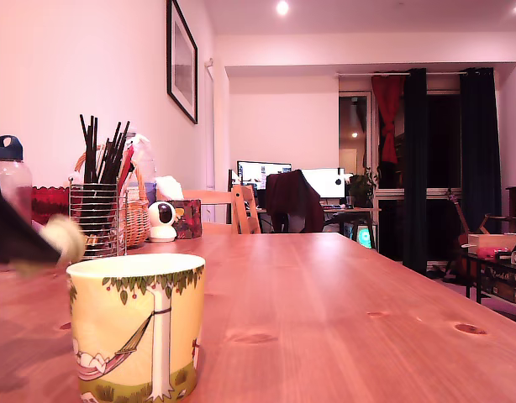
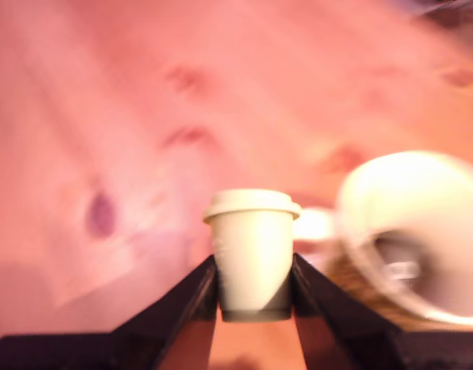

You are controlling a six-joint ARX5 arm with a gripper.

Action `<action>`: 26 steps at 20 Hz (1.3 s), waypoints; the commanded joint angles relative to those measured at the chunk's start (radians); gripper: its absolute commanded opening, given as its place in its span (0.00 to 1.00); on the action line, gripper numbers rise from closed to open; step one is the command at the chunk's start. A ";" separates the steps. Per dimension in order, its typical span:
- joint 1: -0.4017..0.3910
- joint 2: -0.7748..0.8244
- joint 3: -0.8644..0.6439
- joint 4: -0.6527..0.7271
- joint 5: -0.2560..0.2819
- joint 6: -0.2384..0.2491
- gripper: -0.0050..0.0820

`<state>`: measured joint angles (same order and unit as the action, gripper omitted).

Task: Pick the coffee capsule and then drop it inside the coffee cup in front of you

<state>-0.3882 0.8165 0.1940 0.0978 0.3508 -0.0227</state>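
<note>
The coffee capsule (image 2: 253, 250) sits squarely between the two black fingers (image 2: 182, 304) of the gripper (image 2: 254, 297), which is closed on it: each finger presses against a side of the pod's lower body, and the wider rimmed end points away from the wrist, toward twelve o'clock in the wrist view. It is a small tapered pod, pale greenish-cream, smooth-sided, with a flat lipped cap broader than the body below it; its narrow base is in shadow between the fingers. Wooden table (image 2: 144, 116) shows blurred and pinkish behind it, with dark knots, so the capsule is held off the surface. The coffee cup (image 2: 421, 231) appears at about three o'clock from the capsule in the wrist view, a blurred pale rim and dark interior, close beside the gripper but not touching it. In the exterior view the gripper (image 1: 39, 239) enters from the exterior view's left as a dark wedge, with the capsule (image 1: 66, 238) a blurred pale blob at its tip, at roughly ten o'clock from the yellow cup (image 1: 136, 327) and just above its rim level. The cup stands upright on the table (image 1: 342, 311), printed with a white tree trunk, green leaves and a hammock.
</note>
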 commanded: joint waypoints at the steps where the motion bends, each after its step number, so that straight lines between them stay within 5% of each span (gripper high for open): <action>1: 0.002 -0.029 0.006 -0.003 0.024 0.003 0.18; 5: -0.008 -0.053 0.012 -0.024 0.091 -0.003 0.18; 22: -0.203 -0.003 0.227 -0.266 0.059 -0.023 0.20; 26: -0.271 0.054 0.246 -0.285 0.012 -0.023 0.45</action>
<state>-0.6525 0.8528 0.4416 -0.1879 0.3798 -0.0441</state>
